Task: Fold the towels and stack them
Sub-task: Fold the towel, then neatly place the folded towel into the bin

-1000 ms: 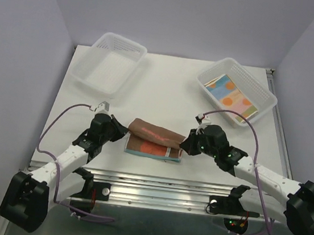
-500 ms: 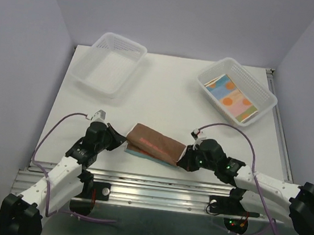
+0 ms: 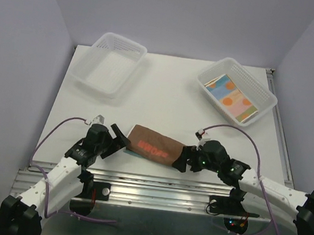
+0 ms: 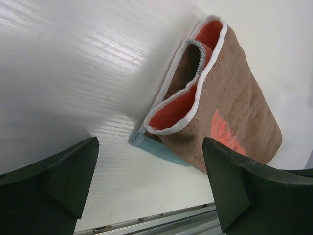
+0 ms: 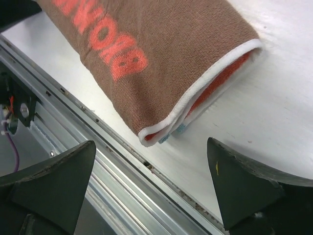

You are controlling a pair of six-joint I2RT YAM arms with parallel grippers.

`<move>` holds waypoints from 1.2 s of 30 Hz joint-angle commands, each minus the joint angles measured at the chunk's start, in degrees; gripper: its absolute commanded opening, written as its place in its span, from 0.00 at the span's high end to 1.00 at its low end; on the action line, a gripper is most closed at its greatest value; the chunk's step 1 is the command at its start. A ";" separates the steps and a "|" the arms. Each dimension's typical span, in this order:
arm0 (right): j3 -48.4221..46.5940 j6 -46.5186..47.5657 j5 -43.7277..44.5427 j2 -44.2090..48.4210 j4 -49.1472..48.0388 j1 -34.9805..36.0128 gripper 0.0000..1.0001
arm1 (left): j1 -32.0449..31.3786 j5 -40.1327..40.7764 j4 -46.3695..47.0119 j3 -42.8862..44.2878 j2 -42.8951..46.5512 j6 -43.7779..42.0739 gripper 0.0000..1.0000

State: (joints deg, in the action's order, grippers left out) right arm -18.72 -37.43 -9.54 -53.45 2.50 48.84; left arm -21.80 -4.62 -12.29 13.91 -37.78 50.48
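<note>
From above, the brown towel (image 3: 154, 147) lies folded near the table's near edge, between the two arms. A second ago both claws were pinched on its ends. Now the left gripper (image 3: 118, 138) and the right gripper (image 3: 179, 159) stand wide open, just beside those ends and holding nothing. I judge this fold finished and the towel released onto the stack. The far-right basket (image 3: 261, 110) holds a pastel spotted towel (image 3: 231, 97), probably the next one to fetch. The far-left basket (image 3: 109, 63) shows no cloth.

From the left wrist, the towel's open end faces the camera: orange inner face, white hem, layers bulging a little apart. A light blue towel (image 4: 155, 147) peeks out underneath it. The dark fingers (image 4: 63, 171) are spread far apart, and neither touches the cloth.

From the right wrist, the other end shows orange lettering on brown, and the hem lies flat. Its fingers (image 5: 54, 181) are spread just as wide and are clear of it.

The white table (image 3: 165, 95) has a faint wood grain, and an aluminium rail (image 3: 154, 185) runs along its near edge. Plain pale-lilac walls enclose the far, left and right sides.
</note>
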 commanded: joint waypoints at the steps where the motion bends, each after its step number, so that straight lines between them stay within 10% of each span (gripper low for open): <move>1: -3.43 -4.91 9.15 3.26 3.38 0.20 0.00 | -0.35 2.95 -0.27 3.75 1.39 -0.20 0.01; 16: -18.62 -15.39 28.07 -22.38 13.13 4.94 0.06 | -0.43 10.16 1.48 8.15 0.95 -2.75 0.01; 36: -21.62 -17.95 43.99 -31.98 25.18 7.07 0.99 | -0.52 10.07 3.24 6.39 0.69 -3.37 0.01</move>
State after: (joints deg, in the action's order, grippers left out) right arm -43.20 -58.70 26.55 -86.61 20.14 59.57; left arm -22.06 3.97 -11.73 20.60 -37.06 48.25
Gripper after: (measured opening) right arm 0.047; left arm 0.986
